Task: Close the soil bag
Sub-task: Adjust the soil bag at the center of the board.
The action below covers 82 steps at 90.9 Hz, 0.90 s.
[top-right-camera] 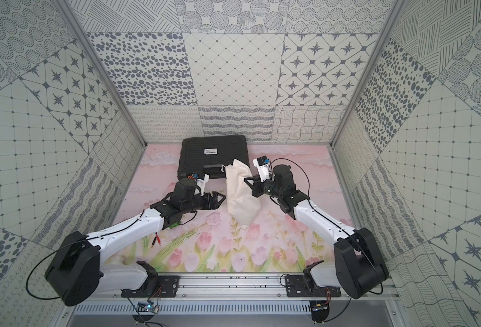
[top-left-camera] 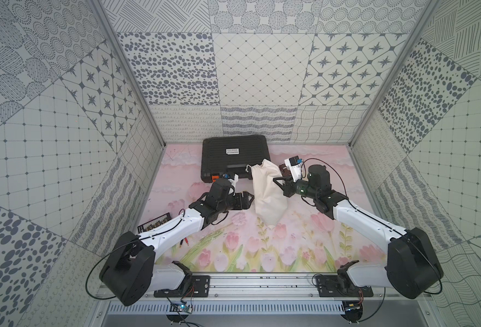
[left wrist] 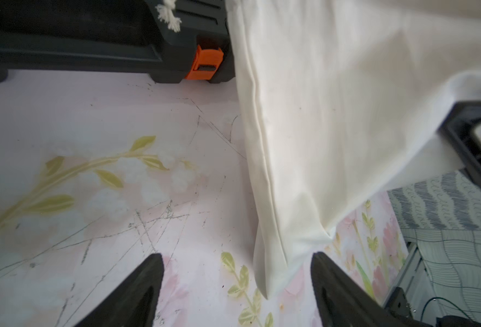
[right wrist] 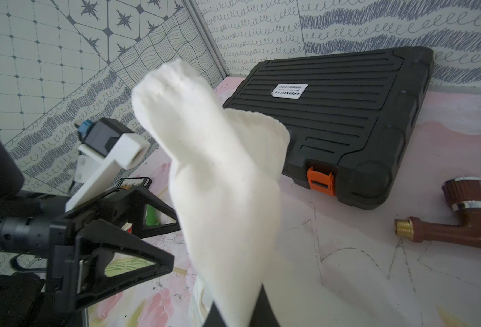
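At the far left edge of the floral mat lies a small black board with rows of contacts, and just in front of it two red-tipped plug leads. Next comes the left gripper, its jaws standing apart just beside the left edge of the soil bag; in the left wrist view a bottom corner of the bag shows between the two black fingers, though contact cannot be made out. The bag lies mid-mat between the two arms, its mouth end toward the back and over the front right corner of the black ribbed case, with a pale cord draped onto the case near an orange latch. The right gripper is pinched tight on the cloth of the bag's right side. A brown pipe fitting lies on the mat to its right.
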{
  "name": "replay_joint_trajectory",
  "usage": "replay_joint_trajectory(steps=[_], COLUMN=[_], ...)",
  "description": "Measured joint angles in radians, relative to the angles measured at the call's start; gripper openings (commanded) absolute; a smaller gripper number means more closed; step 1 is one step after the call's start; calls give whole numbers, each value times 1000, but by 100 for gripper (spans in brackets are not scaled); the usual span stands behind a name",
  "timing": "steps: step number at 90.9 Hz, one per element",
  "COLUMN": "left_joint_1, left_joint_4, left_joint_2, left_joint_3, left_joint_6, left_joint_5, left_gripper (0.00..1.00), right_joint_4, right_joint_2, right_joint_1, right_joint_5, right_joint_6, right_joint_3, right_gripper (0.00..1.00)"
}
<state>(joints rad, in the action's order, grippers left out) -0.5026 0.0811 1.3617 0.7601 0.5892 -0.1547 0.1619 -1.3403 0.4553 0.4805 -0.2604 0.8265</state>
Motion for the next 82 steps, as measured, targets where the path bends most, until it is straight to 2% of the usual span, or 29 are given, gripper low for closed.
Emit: replay_joint_trajectory(steps=[22,48,58,65,77,79,82], left_joint_1=[98,118,116,113,111,111,112], left_joint_4=[258,519,605,657,715,716,716], left_joint_2=[245,425,460,469,448,439,423], left_joint_3=[72,172,187,185,164,160,157], left_joint_6=[145,257,288,310,317,314,308], left_joint_5=[-187,-381,-441,-471,-504,-506,-510], left_gripper=[77,69,53,32,4,0,0], right_joint_4=[23,45,60,69,84,84,82], right_joint_2=[45,52,53,53,55,57,62], right_joint_1=[2,2,1,0,-12,-15,-21], right_joint_5=[37,91,102,106,103,100,94], right_joint_6=[-28,-47,-47,-47,-47,-47,-45], right_joint_3=[-39,-56,-67,-72,-85,-90,-97], right_gripper=[0,0,0,0,3,4,9])
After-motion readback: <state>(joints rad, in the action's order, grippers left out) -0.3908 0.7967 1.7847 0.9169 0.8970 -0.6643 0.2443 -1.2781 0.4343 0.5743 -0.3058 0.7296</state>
